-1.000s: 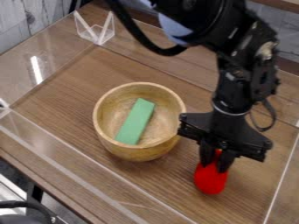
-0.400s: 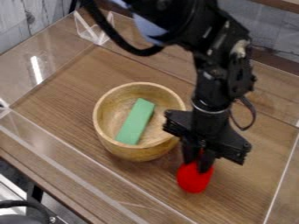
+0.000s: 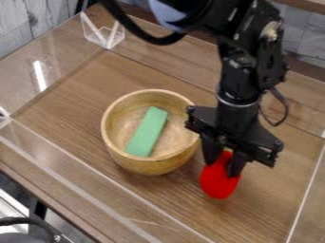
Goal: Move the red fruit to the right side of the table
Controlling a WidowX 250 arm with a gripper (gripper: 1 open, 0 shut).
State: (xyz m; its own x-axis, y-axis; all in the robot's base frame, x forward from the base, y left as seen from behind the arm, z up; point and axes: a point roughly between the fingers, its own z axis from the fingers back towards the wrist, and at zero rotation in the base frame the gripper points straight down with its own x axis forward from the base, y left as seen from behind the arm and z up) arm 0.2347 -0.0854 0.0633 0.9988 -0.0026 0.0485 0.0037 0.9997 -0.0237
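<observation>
A round light wooden bowl (image 3: 150,133) sits on the brown wooden table (image 3: 76,95) with a green block (image 3: 147,131) inside. Just right of it, the black gripper (image 3: 230,163) points down over the small red fruit (image 3: 221,179); I cannot tell whether its fingers grip it.
</observation>
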